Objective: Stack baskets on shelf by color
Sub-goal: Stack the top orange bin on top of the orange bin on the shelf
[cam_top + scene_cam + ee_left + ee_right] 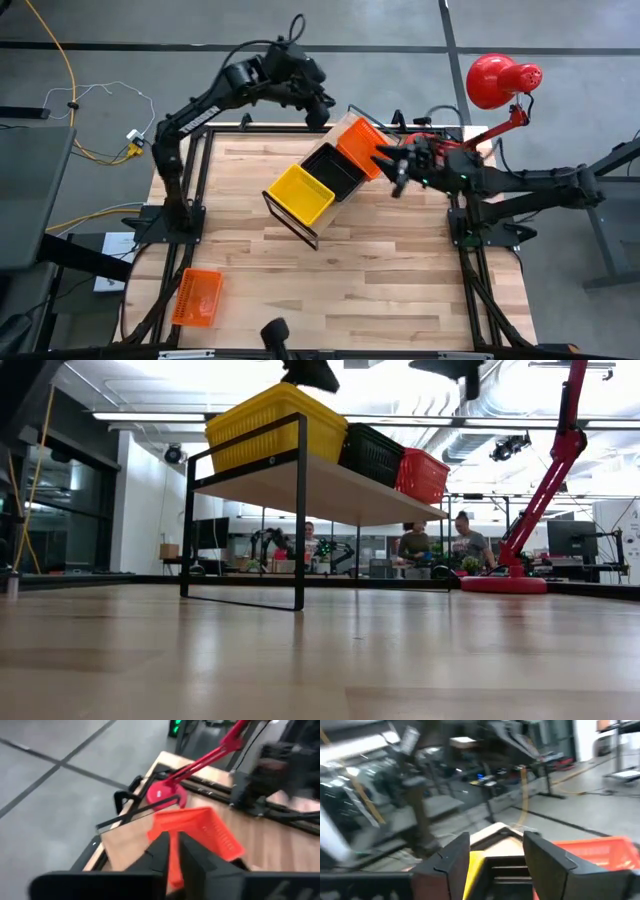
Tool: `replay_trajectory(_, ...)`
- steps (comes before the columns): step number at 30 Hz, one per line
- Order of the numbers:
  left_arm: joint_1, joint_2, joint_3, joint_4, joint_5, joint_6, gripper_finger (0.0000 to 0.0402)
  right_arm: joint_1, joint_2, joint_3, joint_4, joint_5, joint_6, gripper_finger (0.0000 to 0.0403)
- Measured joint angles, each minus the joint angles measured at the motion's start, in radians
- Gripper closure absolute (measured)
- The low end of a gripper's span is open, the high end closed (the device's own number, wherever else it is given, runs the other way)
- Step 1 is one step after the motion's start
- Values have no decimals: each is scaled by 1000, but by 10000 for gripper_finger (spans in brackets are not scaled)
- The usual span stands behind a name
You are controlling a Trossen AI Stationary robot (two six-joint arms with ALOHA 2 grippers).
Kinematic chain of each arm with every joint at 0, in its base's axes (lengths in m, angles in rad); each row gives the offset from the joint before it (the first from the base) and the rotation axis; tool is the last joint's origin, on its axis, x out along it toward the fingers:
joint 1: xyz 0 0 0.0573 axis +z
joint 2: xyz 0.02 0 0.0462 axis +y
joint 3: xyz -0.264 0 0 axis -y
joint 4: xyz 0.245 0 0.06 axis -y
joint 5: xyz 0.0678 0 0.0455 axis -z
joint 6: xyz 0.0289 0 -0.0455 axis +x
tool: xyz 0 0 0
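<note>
The shelf (292, 224), a light-wood board on a black wire frame, stands slantwise mid-table. On its board (320, 490) three baskets rest on their bottoms in a row: yellow (298, 192), black (336, 168) and orange (360, 148). A second orange basket (197, 297) lies at the table's near left corner. My left gripper (320, 112) hovers above the shelf's far end with only a thin slit between its fingers, and the orange basket (200, 827) shows past them. My right gripper (388, 165) is open, raised beside the orange basket (600, 852), touching nothing.
A red desk lamp (500, 80) stands at the far right corner, its round base (503, 584) on the table beyond the shelf. Bare wood lies in front of the shelf toward the near edge. People sit in the room behind the table.
</note>
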Motion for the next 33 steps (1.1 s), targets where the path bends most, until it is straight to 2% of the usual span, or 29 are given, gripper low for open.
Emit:
replay_trajectory(4, -35, -130, -163, 121, 8, 2, 393, -76, 118, 54, -4, 8, -41, 273)
replay_trajectory(6, -64, -227, -277, 253, 8, 11, 399, -111, 175, 79, -4, 26, -48, 299)
replay_trajectory(8, -80, -343, -421, 388, 10, 6, 398, -151, 227, 106, -4, 25, -48, 335)
replay_trajectory(11, -103, -517, -670, 590, 8, -31, 401, -211, 295, 141, 0, -29, -36, 391)
replay_trajectory(16, -148, -810, -1066, 862, -68, -162, 401, -286, 394, 187, 38, -102, 3, 396)
replay_trajectory(20, -205, -988, -1297, 1060, -169, -219, 401, -319, 455, 232, 41, -137, 15, 398)
replay_trajectory(23, -240, -1084, -1408, 1166, -244, -223, 401, -333, 490, 264, 8, -147, 15, 402)
replay_trajectory(26, -261, -1145, -1468, 1202, -291, -224, 401, -336, 519, 288, -63, -168, 42, 402)
replay_trajectory(33, -277, -1172, -1476, 1197, -302, -209, 401, -336, 546, 301, -205, -159, 66, 403)
